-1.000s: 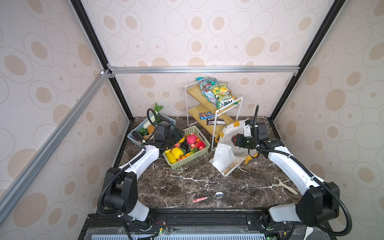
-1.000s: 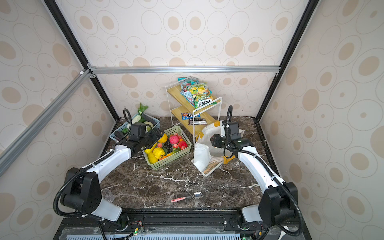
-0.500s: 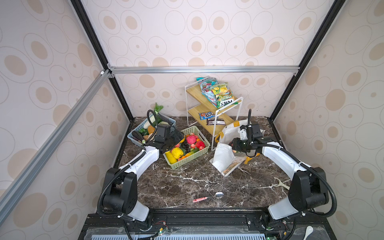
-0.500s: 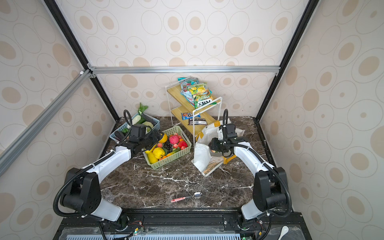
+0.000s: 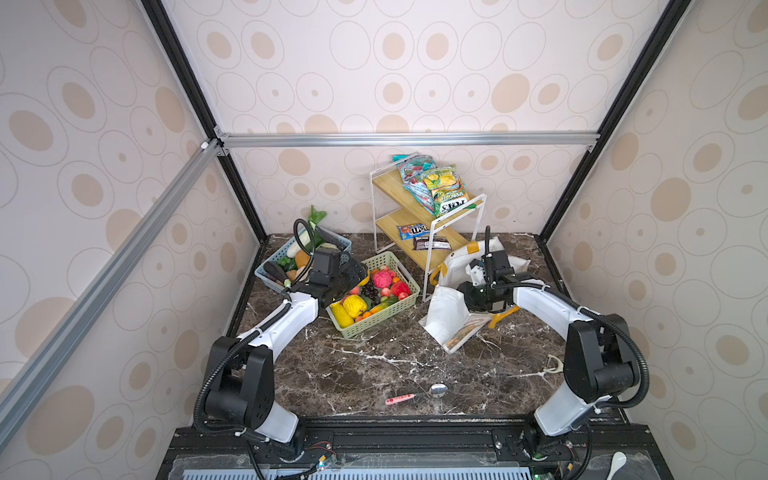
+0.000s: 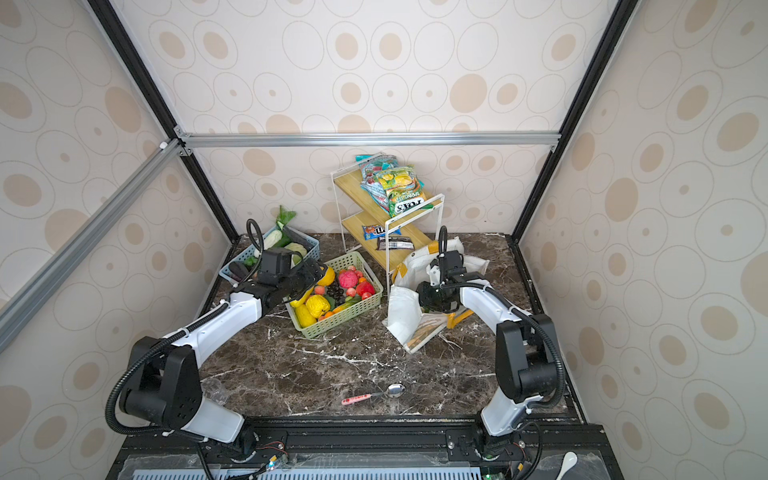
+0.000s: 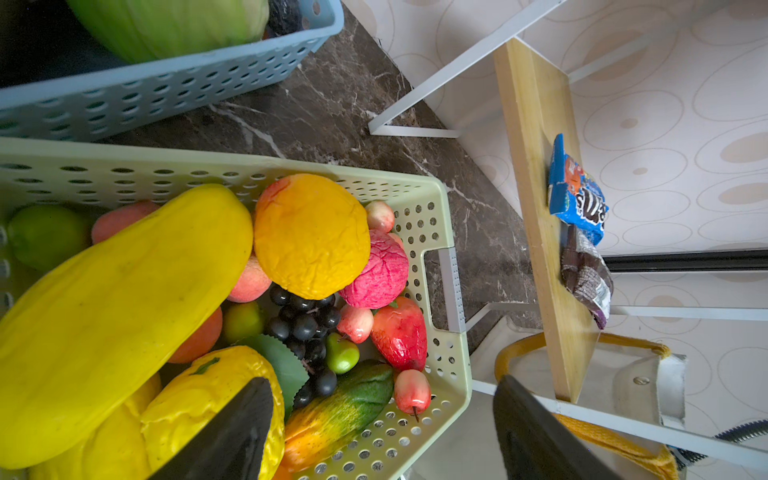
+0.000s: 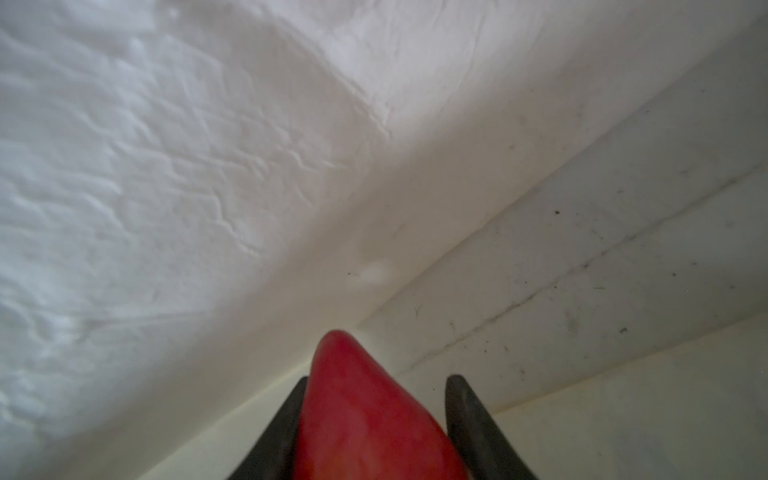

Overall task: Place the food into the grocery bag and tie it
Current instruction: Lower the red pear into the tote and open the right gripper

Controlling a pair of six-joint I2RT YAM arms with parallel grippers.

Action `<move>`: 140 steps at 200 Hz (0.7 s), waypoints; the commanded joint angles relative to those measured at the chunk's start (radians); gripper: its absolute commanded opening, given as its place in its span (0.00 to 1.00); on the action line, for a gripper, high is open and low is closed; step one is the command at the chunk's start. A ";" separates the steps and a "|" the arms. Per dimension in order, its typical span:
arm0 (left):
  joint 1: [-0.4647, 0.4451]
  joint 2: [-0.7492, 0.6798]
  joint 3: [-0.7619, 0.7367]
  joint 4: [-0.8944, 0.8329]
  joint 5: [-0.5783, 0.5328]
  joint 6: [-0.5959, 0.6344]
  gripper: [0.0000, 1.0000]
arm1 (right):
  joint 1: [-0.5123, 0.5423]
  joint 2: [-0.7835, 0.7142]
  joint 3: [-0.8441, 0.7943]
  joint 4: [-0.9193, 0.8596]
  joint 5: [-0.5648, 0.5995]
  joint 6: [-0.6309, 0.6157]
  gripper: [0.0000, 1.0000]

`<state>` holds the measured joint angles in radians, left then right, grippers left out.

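Grocery bag (image 5: 444, 316), right end effector (image 8: 380, 379) clamping one red fruit (image 8: 365, 415), left end effector (image 7: 382, 381) apart.

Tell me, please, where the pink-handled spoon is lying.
In both top views the pink-handled spoon lies on the marble table near its front edge, about midway between the two arm bases.

Robot test cell.
Aluminium frame bars (image 5: 407, 139) and patterned panels (image 5: 415, 62) enclose the marble tabletop (image 5: 374, 365); arm bases (image 5: 266, 419) flank its front.
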<state>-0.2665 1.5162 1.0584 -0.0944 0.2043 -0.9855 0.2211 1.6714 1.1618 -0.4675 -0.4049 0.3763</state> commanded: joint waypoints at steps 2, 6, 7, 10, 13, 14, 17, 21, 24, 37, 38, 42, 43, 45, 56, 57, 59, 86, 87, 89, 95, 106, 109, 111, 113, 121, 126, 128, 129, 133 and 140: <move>-0.004 -0.030 0.003 -0.005 -0.017 0.022 0.84 | -0.005 0.028 0.005 -0.001 -0.041 0.000 0.44; -0.003 -0.030 0.003 -0.005 -0.017 0.021 0.84 | -0.005 0.031 0.004 0.000 -0.043 0.002 0.44; -0.003 -0.030 0.003 -0.005 -0.017 0.021 0.84 | -0.004 0.031 0.004 0.001 -0.044 0.002 0.44; -0.002 -0.030 0.003 -0.006 -0.017 0.021 0.84 | -0.003 0.033 0.002 0.003 -0.044 0.005 0.44; -0.002 -0.030 0.003 -0.005 -0.018 0.021 0.84 | -0.002 0.034 0.000 0.005 -0.046 0.006 0.44; -0.004 -0.030 0.003 -0.006 -0.019 0.022 0.84 | -0.003 0.034 -0.001 0.006 -0.046 0.007 0.44; -0.005 -0.030 0.003 -0.006 -0.019 0.022 0.84 | -0.003 0.036 -0.002 0.009 -0.049 0.009 0.44; -0.005 -0.030 0.002 -0.005 -0.019 0.022 0.84 | -0.002 0.037 -0.006 0.012 -0.050 0.011 0.44; -0.005 -0.030 0.002 -0.005 -0.020 0.022 0.84 | -0.002 0.040 -0.007 0.016 -0.053 0.013 0.44; -0.006 -0.027 0.000 -0.005 -0.021 0.022 0.84 | 0.000 0.049 -0.013 0.020 -0.059 0.019 0.44; -0.006 -0.027 0.000 -0.005 -0.021 0.022 0.84 | 0.000 0.050 -0.012 0.021 -0.059 0.020 0.45; -0.006 -0.028 0.000 -0.005 -0.022 0.022 0.84 | 0.001 0.054 -0.014 0.022 -0.060 0.020 0.45; -0.007 -0.027 0.000 -0.005 -0.022 0.022 0.84 | 0.001 0.055 -0.014 0.022 -0.060 0.020 0.45; -0.007 -0.027 0.000 -0.003 -0.022 0.021 0.84 | 0.002 0.058 -0.014 0.023 -0.062 0.020 0.45; -0.008 -0.026 0.000 -0.003 -0.022 0.024 0.84 | 0.006 0.073 -0.015 0.022 -0.062 0.026 0.45; -0.008 -0.026 0.000 -0.003 -0.022 0.024 0.84 | 0.006 0.074 -0.015 0.022 -0.062 0.026 0.45; -0.008 -0.025 0.000 -0.003 -0.022 0.024 0.84 | 0.006 0.078 -0.015 0.022 -0.063 0.026 0.45; -0.011 -0.019 0.005 -0.001 -0.018 0.025 0.84 | 0.014 0.108 -0.023 0.040 -0.066 0.037 0.45; -0.011 -0.020 0.005 -0.002 -0.018 0.025 0.84 | 0.014 0.109 -0.022 0.041 -0.066 0.037 0.45; -0.011 -0.019 0.005 -0.001 -0.017 0.026 0.84 | 0.015 0.110 -0.024 0.044 -0.068 0.039 0.45; -0.012 -0.019 0.007 -0.003 -0.019 0.027 0.83 | 0.016 0.117 -0.025 0.047 -0.068 0.040 0.45; -0.012 -0.017 0.009 -0.003 -0.020 0.030 0.83 | 0.018 0.126 -0.025 0.053 -0.069 0.044 0.45; -0.012 -0.017 0.010 -0.004 -0.020 0.030 0.83 | 0.018 0.130 -0.025 0.055 -0.068 0.045 0.45; -0.012 -0.016 0.011 -0.003 -0.020 0.030 0.83 | 0.019 0.132 -0.025 0.055 -0.068 0.045 0.45; -0.012 -0.016 0.011 -0.004 -0.020 0.029 0.84 | 0.020 0.134 -0.026 0.056 -0.068 0.046 0.45; -0.012 -0.016 0.011 -0.003 -0.020 0.031 0.84 | 0.021 0.141 -0.027 0.058 -0.069 0.047 0.46; -0.013 -0.014 0.011 -0.002 -0.020 0.030 0.83 | 0.021 0.147 -0.027 0.059 -0.069 0.047 0.46; -0.012 -0.014 0.011 -0.002 -0.021 0.030 0.84 | 0.021 0.149 -0.027 0.059 -0.069 0.047 0.46; -0.012 -0.014 0.011 -0.002 -0.022 0.031 0.84 | 0.021 0.150 -0.027 0.059 -0.069 0.048 0.46; -0.012 -0.013 0.010 -0.002 -0.020 0.031 0.84 | 0.023 0.155 -0.027 0.059 -0.070 0.048 0.46; -0.012 -0.011 0.009 -0.003 -0.021 0.031 0.84 | 0.023 0.162 -0.027 0.060 -0.071 0.050 0.46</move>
<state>-0.2760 1.5162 1.0554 -0.0937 0.1989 -0.9771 0.2363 1.8088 1.1477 -0.4156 -0.4648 0.4141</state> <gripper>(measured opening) 0.835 0.480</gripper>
